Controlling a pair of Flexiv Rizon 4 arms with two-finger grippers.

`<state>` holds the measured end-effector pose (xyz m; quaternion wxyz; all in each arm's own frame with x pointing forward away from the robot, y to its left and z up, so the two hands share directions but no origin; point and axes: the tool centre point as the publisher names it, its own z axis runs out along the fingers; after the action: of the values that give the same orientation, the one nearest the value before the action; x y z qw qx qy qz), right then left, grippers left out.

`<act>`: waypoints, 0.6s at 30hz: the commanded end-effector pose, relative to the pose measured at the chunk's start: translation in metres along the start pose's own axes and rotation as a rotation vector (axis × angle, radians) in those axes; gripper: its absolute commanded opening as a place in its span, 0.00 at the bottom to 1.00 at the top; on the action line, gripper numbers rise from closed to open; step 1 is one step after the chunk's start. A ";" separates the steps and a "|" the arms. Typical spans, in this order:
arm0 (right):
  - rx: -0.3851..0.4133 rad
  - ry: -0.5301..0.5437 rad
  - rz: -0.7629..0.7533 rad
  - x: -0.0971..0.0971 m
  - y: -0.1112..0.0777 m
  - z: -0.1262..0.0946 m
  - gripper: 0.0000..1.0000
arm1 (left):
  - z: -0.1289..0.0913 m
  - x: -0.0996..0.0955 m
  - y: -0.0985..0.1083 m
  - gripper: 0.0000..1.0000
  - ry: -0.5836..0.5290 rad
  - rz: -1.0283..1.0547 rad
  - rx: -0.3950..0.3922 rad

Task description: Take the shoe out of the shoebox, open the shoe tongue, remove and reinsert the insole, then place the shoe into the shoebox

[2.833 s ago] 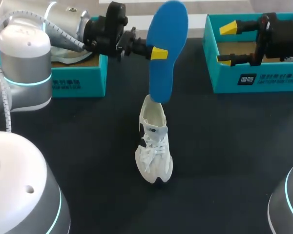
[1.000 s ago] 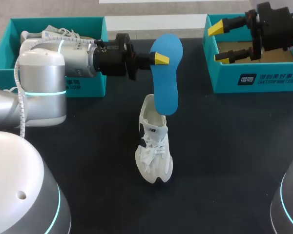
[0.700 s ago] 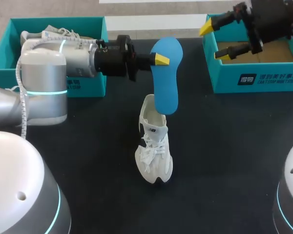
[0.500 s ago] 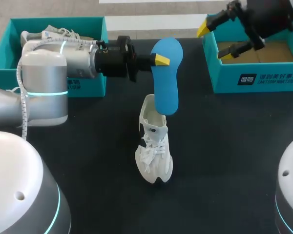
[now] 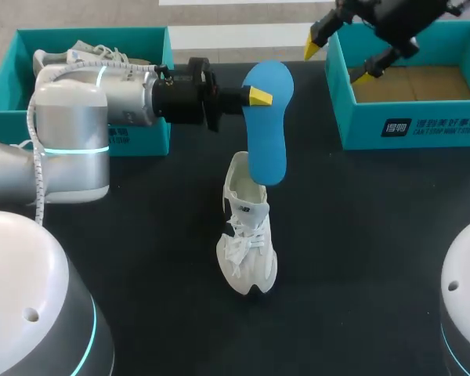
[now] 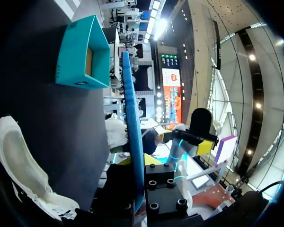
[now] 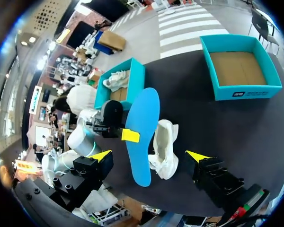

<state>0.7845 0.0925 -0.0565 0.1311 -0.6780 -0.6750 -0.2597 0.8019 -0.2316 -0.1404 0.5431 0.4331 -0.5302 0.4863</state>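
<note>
Left pincer (image 5: 257,95): clenched on the blue insole (image 5: 266,129), gripping it near its upper end with one yellow tip on the face that shows. That leaves the lower end free to be steered.
Insole: hangs upright over the middle of the desk (image 5: 376,235). Its lower end is at the heel opening of the shoe (image 5: 247,235); whether the two touch, I cannot tell. The left wrist view shows the insole edge-on, with the shoe off to one side below it.
Shoe: out of its box, standing on its sole mid-desk with the toe toward the near edge. Both arms can probably reach it there.
Right pincer (image 5: 341,56): released and empty, fingers spread wide, high over the far left corner of the right shoebox (image 5: 407,129). It is probably placed to come in and steady the shoe.
Right shoebox: empty, cardboard floor bare, presumably where the shoe goes at the end.
Left shoebox (image 5: 141,137): far left, with another white shoe (image 5: 86,55) inside.
Stage: the insole is out, so reinserting it looks like the step in hand.
Risk: the floppy insole may fold at the collar if the shoe is not braced.
</note>
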 end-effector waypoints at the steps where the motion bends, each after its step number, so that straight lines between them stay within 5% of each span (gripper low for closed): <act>1: -0.007 -0.191 -0.009 0.011 0.005 0.000 1.00 | 0.000 0.000 0.000 0.00 -0.001 0.000 -0.001; 13: -0.023 -0.459 -0.004 0.043 -0.012 0.006 1.00 | 0.000 0.000 0.000 0.00 -0.001 0.000 -0.001; 18: -0.023 -0.459 -0.004 0.043 -0.012 0.006 1.00 | 0.000 0.000 0.000 0.00 -0.001 0.000 -0.001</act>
<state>0.7692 0.1281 -0.0433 0.0210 -0.7077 -0.6861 -0.1674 0.8019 -0.2316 -0.1405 0.5431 0.4330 -0.5301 0.4863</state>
